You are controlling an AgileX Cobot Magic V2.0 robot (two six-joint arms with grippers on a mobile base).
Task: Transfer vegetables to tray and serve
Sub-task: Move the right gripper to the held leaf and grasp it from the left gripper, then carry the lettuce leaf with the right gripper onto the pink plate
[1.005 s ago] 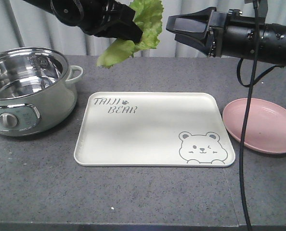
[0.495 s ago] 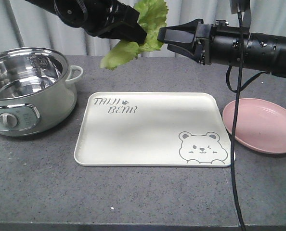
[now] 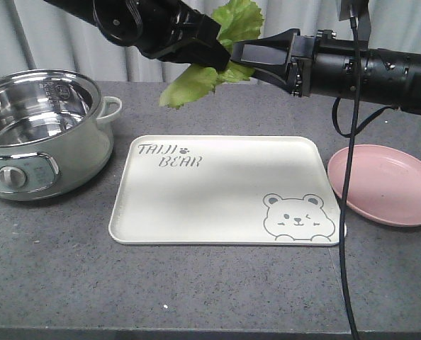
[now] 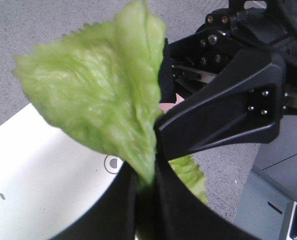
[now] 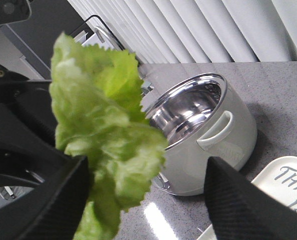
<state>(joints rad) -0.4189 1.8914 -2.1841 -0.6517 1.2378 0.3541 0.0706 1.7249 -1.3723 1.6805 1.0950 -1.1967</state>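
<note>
Left hand [image 3: 217, 58] clenched on ruffled green lettuce leaf [image 3: 243, 18]; matte black right hand [image 3: 240, 61] splayed around it.

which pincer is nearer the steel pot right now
Left. The left pincer, shut on the lettuce, is raised on the pot's side of the leaf. The right pincer, open around the leaf, is on the pink plate's side.
</note>
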